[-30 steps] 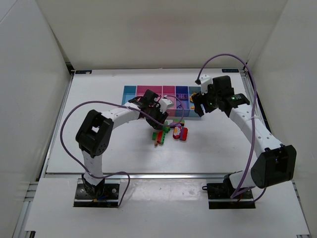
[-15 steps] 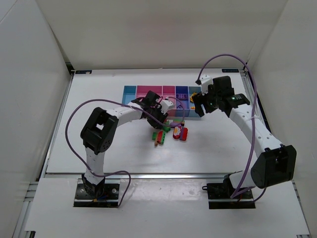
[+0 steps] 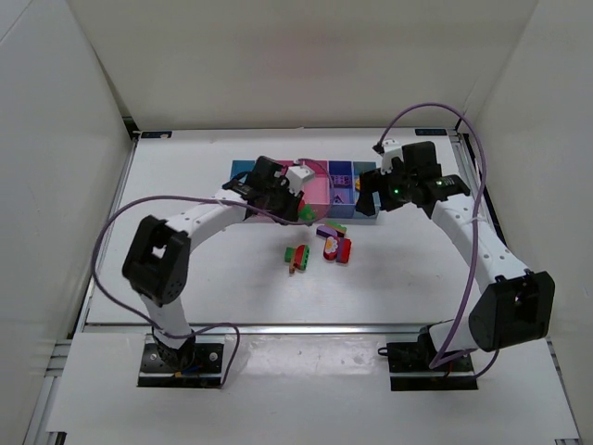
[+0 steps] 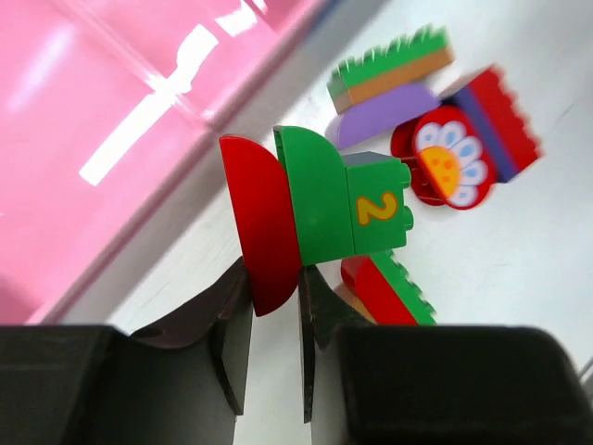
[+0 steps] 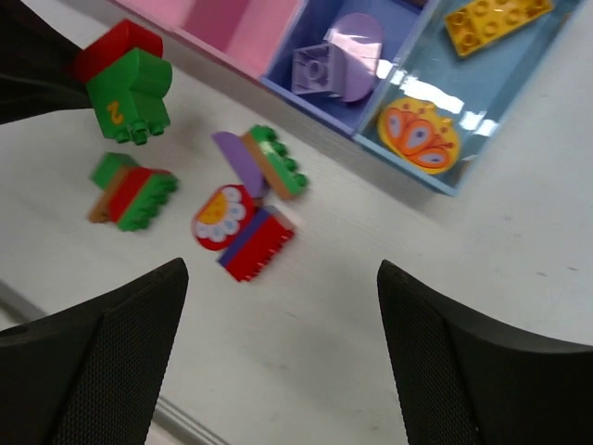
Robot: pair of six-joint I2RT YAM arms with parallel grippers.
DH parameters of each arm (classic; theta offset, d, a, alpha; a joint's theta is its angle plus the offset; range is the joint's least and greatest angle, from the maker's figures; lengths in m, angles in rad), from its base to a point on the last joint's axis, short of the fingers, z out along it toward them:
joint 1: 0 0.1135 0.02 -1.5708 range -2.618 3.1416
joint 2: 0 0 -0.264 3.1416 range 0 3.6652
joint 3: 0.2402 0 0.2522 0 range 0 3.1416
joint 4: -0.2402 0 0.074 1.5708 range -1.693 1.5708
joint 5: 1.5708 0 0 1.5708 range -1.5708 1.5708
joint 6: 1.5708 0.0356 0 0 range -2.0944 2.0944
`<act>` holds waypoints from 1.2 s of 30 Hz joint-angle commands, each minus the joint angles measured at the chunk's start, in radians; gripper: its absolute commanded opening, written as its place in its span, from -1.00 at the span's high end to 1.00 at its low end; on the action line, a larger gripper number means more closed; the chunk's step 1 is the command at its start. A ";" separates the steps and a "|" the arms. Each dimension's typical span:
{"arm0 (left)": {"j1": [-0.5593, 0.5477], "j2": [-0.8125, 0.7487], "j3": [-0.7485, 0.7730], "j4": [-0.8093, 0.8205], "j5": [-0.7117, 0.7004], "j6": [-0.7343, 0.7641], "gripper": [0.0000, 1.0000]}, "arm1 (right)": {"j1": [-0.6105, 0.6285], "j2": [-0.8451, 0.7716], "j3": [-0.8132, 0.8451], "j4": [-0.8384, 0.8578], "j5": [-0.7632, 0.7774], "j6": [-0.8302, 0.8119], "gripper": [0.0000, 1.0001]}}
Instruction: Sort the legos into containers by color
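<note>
Top view: the left arm covers the middle of the containers, and the held piece is hard to make out there. Wrist view: the left gripper pinches a red-and-green brick at the pink bin edge. The right gripper is spread wide by the light blue bin.

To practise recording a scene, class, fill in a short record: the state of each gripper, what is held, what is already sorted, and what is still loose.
left gripper: shut on red-and-green lego, by the pink bin
right gripper: open, empty
darker blue bin: purple legos
light blue bin: yellow lego, orange piece
unsorted: green-red stack, purple-green pair, red flower lego
</note>
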 commanded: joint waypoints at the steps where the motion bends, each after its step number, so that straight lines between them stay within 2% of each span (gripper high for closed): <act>1: 0.004 -0.187 -0.017 0.028 -0.045 -0.061 0.69 | -0.012 0.023 0.006 0.057 -0.186 0.180 -0.73; 7: -0.027 -0.288 -0.034 0.008 -0.108 -0.061 0.74 | -0.012 0.135 0.023 0.165 -0.374 0.323 -0.75; 12: -0.047 -0.307 -0.035 0.005 -0.125 -0.058 0.77 | -0.012 0.226 0.136 0.232 -0.460 0.402 -0.76; 18: -0.056 -0.313 -0.049 0.009 -0.125 -0.066 0.78 | -0.012 0.257 0.199 0.275 -0.499 0.447 -0.76; 28: -0.057 -0.305 -0.049 0.041 -0.114 -0.070 0.79 | 0.017 0.269 0.187 0.324 -0.635 0.455 -0.78; 36: -0.062 -0.296 -0.037 0.054 -0.105 -0.078 0.79 | 0.034 0.307 0.210 0.343 -0.651 0.479 -0.78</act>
